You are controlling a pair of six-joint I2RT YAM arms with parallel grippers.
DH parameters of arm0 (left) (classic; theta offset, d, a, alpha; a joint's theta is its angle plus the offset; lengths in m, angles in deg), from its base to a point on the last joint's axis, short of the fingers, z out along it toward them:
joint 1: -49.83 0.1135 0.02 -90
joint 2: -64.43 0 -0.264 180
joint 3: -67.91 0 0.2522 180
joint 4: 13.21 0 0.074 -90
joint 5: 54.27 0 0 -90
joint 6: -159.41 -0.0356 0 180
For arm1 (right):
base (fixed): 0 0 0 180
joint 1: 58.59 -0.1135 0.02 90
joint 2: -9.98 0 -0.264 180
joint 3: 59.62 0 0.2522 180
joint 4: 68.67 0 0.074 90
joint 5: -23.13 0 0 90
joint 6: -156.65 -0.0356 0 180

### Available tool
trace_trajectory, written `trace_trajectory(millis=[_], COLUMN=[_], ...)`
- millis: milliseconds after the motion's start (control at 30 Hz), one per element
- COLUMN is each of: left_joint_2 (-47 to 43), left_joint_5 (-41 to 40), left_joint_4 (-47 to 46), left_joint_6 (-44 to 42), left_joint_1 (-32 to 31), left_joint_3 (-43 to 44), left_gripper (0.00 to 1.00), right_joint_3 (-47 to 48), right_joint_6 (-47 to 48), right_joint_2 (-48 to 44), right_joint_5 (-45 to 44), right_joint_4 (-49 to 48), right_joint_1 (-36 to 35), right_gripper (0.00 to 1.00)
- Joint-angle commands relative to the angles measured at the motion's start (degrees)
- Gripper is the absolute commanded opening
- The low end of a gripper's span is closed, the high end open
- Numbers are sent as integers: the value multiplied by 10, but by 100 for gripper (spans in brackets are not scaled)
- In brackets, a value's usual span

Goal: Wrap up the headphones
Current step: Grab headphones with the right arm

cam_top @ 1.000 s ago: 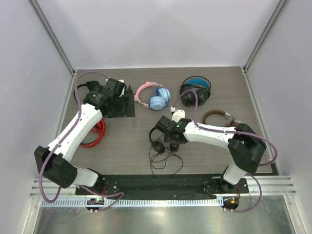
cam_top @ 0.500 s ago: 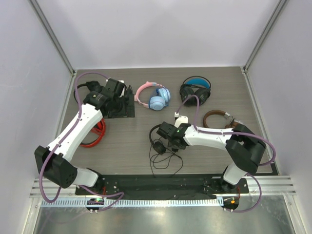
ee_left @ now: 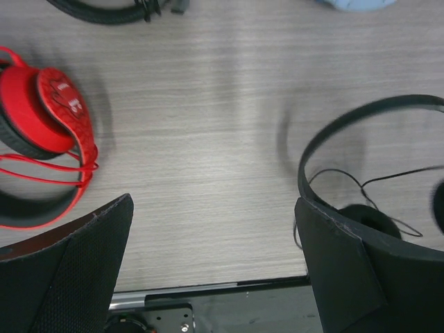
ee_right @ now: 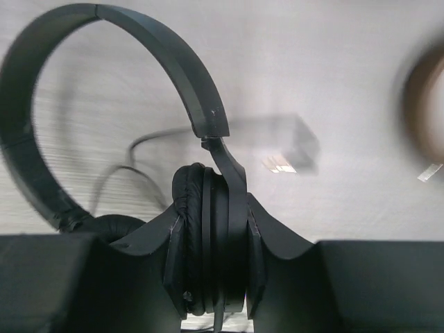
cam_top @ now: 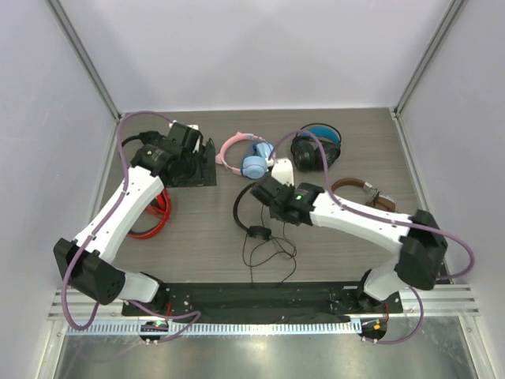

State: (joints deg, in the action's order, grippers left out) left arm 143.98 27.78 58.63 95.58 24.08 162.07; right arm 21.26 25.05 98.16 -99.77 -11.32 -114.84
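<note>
- An earcup of the headphones (ee_right: 173,66) is being gripped by the right claw (ee_right: 211,239).
- The left claw (ee_left: 214,208) is being held open, a red headset (ee_left: 41,132) lying at 9 o'clock.

Setting: robotics lab test cell. You have a wood-grain worktop (cam_top: 197,237) boxed in by plain pale walls (cam_top: 260,55) and metal corner posts (cam_top: 84,55). A black base plate (cam_top: 260,294) and aluminium rail (cam_top: 458,296) line its near edge.

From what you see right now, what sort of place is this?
Probably a laboratory robot test cell: plain white walls and metal posts enclose a wood-grain table, the left arm and right arm are bolted at its near edge, and several headphone pairs lie out.
</note>
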Motion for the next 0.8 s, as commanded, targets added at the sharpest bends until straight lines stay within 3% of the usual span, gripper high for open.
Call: trace_trajectory(millis=[0,133,233,367,600,767], left_joint_2=[-13,-21,-30,-33,-66,-70], left_joint_5=[-30,-16,15,70,221,201], left_joint_4=[14,25,23,15,-81,-78], left_joint_6=[-17,-8,-4,5,36,24], left_joint_1=[1,20,27,28,23,-24], left_joint_3=[50,76,85,92,52,31], left_gripper=[100,100,100,100,98,93], right_joint_3=[78,36,-68,-126,-122,-104], right_joint_6=[198,259,267,232,215,216], right_joint_2=[-107,-226,-287,-296,-298,-276], right_joint_5=[-47,38,23,37,43,59], right_joint_4=[-37,-146,-213,-186,-208,-227], right_joint_1=[-1,-2,-1,0,0,0], right_gripper=[1,1,1,1,1,1])
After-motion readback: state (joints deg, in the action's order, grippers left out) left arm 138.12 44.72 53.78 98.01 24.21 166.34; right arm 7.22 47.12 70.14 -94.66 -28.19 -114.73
